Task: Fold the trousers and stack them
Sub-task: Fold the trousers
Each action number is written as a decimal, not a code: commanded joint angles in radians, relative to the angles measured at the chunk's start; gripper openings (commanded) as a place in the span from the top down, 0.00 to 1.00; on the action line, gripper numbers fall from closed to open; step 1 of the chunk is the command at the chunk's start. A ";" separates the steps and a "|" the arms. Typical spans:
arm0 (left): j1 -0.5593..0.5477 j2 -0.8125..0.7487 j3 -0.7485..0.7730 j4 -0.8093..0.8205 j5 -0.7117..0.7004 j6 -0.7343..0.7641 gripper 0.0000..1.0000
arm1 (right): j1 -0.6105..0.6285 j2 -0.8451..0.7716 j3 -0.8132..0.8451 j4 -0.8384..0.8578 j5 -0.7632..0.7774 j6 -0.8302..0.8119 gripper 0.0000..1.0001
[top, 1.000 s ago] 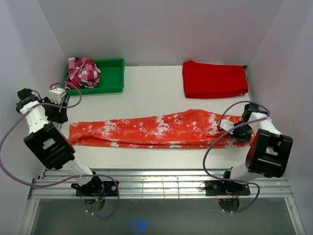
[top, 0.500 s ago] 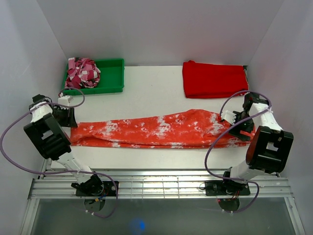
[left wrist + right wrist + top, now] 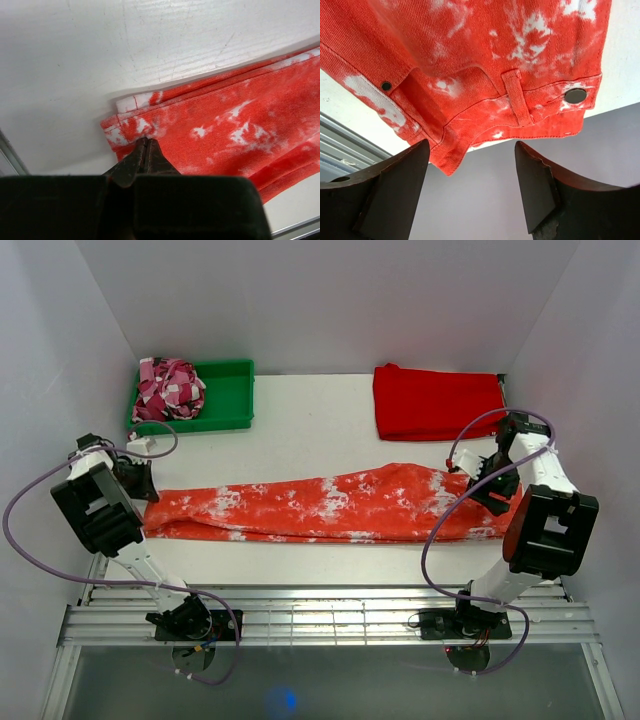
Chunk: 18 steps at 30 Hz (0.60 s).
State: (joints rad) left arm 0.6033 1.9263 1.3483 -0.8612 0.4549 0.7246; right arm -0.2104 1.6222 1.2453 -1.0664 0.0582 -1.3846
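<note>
The trousers [image 3: 330, 502], orange-red with white speckles, lie flat and stretched left to right across the table. My left gripper [image 3: 143, 486] sits at their left hem end. In the left wrist view its jaws [image 3: 145, 142] are shut, pinching the cloth just inside the hem corner [image 3: 120, 131]. My right gripper [image 3: 490, 488] hovers at the waist end by the right wall. The right wrist view shows it open [image 3: 471, 150], both fingers wide apart. The waistband [image 3: 520, 107] with its belt loop and button lies beyond the tips, untouched.
A green tray [image 3: 228, 392] at the back left holds a pink-and-white cloth bundle [image 3: 170, 387]. A plain red folded cloth [image 3: 437, 402] lies at the back right. Walls stand close on both sides, and a metal rail [image 3: 320, 615] runs along the near edge.
The left gripper came down onto the hem and shut on it. The right gripper let go of the waist, opened wide and rose, moving slightly towards the back.
</note>
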 commanded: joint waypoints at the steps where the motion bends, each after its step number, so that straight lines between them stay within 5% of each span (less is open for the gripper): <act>1: -0.002 -0.069 0.054 0.017 0.015 0.007 0.96 | 0.011 -0.008 -0.018 -0.033 0.003 0.036 0.26; 5: -0.002 -0.066 0.064 0.033 -0.041 -0.007 0.65 | 0.014 -0.021 -0.061 -0.009 0.020 0.042 0.25; 8: 0.000 -0.041 0.075 0.045 -0.074 -0.016 0.55 | 0.014 -0.022 -0.095 0.009 0.046 0.042 0.24; 18: -0.002 0.049 0.123 0.044 -0.087 -0.057 0.49 | 0.014 -0.027 -0.115 0.014 0.057 0.053 0.24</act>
State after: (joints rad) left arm 0.5999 1.9675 1.4422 -0.8288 0.3725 0.6815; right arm -0.1997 1.6222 1.1347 -1.0466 0.1066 -1.3399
